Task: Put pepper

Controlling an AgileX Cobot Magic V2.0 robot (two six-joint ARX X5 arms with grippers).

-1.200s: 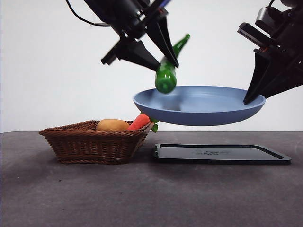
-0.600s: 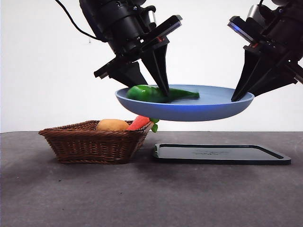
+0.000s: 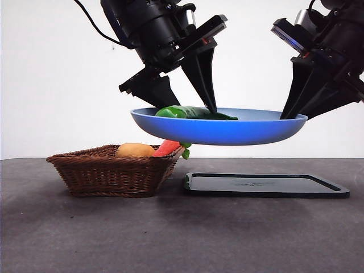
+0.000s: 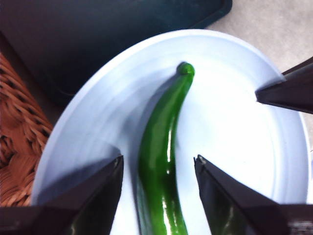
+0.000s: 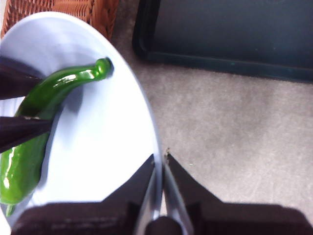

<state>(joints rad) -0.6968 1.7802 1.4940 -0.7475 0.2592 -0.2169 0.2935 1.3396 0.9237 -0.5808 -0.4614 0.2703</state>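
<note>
I am seeing the left gripper (image 4: 157,169) with its jaws spread wide, one on each side of the pepper (image 4: 161,156) and clear of it on both sides; the pepper is lying flat in the plate (image 4: 234,127), its stem end pointing away from the jaws; the arm is reaching down steeply from above, tilted, its tips (image 3: 211,105) just over the plate's left half. The right gripper (image 5: 160,164) is pinching the plate's rim between closed jaws; I am reading it as the dark arm on the right in the front view (image 3: 293,111), leaning in from the upper right corner and holding the plate (image 3: 239,131) in the air, roughly level. Under the plate's left edge a basket (image 3: 108,170) is sitting on the table (image 3: 170,239), with a potato (image 3: 135,150) and a carrot (image 3: 168,148) inside; a dark tray (image 3: 264,185) is lying just beside it, below the plate.
</note>
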